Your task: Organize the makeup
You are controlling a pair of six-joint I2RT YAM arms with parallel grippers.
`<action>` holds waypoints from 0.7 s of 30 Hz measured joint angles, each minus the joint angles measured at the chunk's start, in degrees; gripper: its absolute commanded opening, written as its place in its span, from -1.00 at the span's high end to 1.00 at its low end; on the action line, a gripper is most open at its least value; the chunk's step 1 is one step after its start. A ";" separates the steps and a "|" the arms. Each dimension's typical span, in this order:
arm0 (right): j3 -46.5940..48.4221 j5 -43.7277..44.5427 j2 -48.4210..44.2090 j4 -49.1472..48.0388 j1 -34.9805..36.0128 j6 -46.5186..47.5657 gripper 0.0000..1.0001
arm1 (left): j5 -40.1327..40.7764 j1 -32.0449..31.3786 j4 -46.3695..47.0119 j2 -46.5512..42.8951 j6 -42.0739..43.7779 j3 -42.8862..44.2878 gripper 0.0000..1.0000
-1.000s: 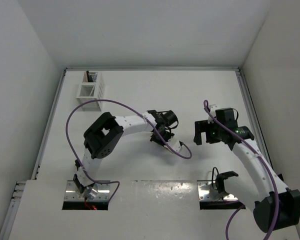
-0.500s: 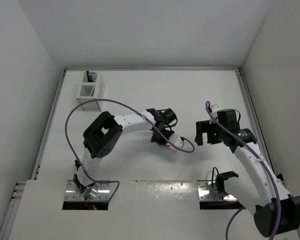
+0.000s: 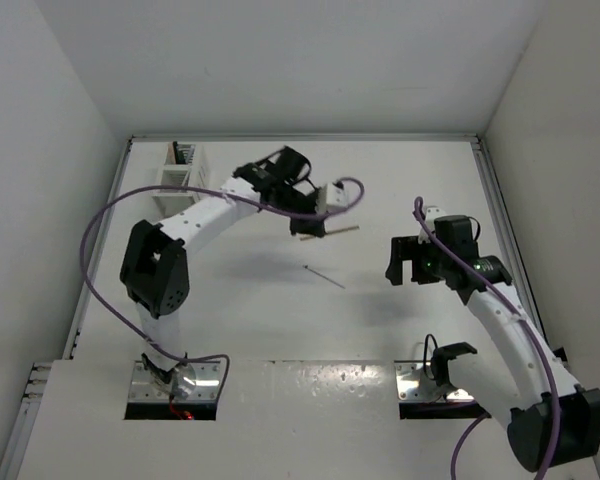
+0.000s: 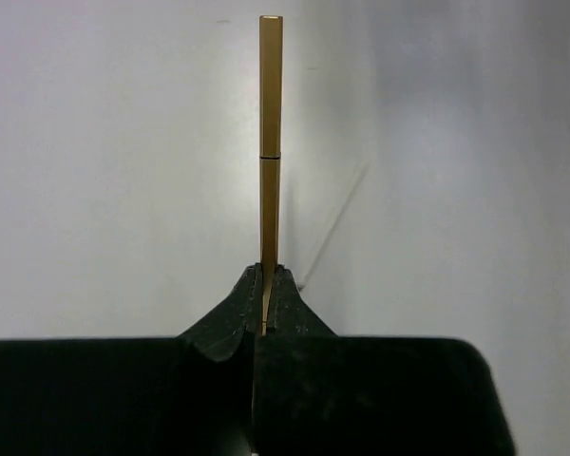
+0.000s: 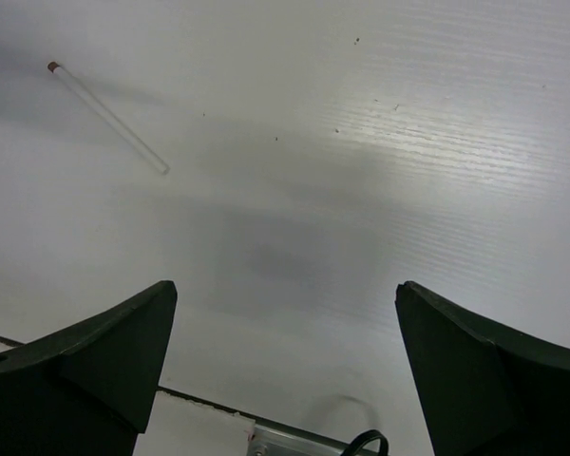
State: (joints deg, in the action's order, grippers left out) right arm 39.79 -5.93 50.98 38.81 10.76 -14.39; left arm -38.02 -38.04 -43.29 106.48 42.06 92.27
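My left gripper (image 3: 310, 229) is shut on a tan makeup stick (image 3: 338, 231) and holds it above the table, level and pointing right. In the left wrist view the tan stick (image 4: 270, 142) runs straight out from the closed jaws of that gripper (image 4: 267, 283). A thin pale stick with a reddish tip (image 3: 323, 277) lies on the table between the arms; it also shows in the right wrist view (image 5: 106, 116). My right gripper (image 3: 396, 263) is open and empty (image 5: 285, 285), right of that stick. A white slotted rack (image 3: 181, 178) at the back left holds dark sticks (image 3: 183, 153).
White walls enclose the table on the left, back and right. A purple cable (image 3: 348, 190) loops off the left wrist beside the held stick. Metal base plates (image 3: 428, 385) sit at the near edge.
My left arm has risen and moved slightly back, still over the table's middle, carrying the tan stick. The thin pale stick now lies uncovered. The right arm barely moved.
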 measured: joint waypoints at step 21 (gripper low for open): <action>28.76 -6.40 45.05 -15.43 7.45 -1.75 -0.96 | -13.46 54.95 28.94 -5.14 -26.40 0.00 1.00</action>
State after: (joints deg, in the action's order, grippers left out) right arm 68.55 -12.34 96.03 23.38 18.22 -16.14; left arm -51.48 16.91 -14.35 101.34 15.66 92.27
